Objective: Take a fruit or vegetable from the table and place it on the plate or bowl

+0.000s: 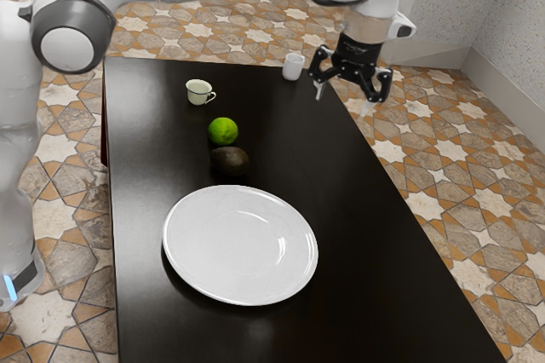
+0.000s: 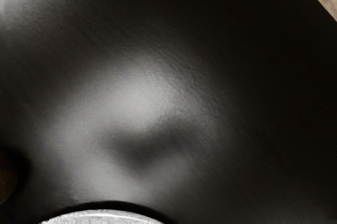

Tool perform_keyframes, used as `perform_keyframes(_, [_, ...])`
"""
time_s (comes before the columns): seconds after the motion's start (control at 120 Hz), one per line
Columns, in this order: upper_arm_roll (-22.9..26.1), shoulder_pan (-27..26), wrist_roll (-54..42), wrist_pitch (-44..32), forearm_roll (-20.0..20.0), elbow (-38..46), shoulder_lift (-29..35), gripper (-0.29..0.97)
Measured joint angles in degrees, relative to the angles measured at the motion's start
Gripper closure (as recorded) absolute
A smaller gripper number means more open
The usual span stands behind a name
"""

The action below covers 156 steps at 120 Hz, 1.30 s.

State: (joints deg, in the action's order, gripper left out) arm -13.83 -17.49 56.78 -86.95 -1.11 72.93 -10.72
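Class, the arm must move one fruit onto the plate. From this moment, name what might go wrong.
1. The lime and avocado lie almost touching, so the open claw, closing on one, may well nudge the other; the round lime could roll.
2. The claw hangs beside the small white cup near the far edge of the table; a low sweep toward the fruit might knock it over.
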Motion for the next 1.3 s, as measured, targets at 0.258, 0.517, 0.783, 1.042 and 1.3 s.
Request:
perform_keyframes(0.258, [2.6,-0.6,14.6,-0.4,-1.3,0.0,0.0,0.00])
perform_keyframes(0.517, [-0.3,8.3,0.1,0.8,-2.6,1.8,-0.1,0.00])
perform_keyframes(0.783, [-0.4,14.2,-30.3,0.3,-3.3,15.4,3.0,0.00])
perform_keyframes(1.042, [-1.6,21.9,-53.6,-12.0,-2.9,31.6,14.6,0.00])
perform_keyframes(1.3, [-1.6,22.8,-71.8,-15.8,-2.9,37.3,14.4,0.00])
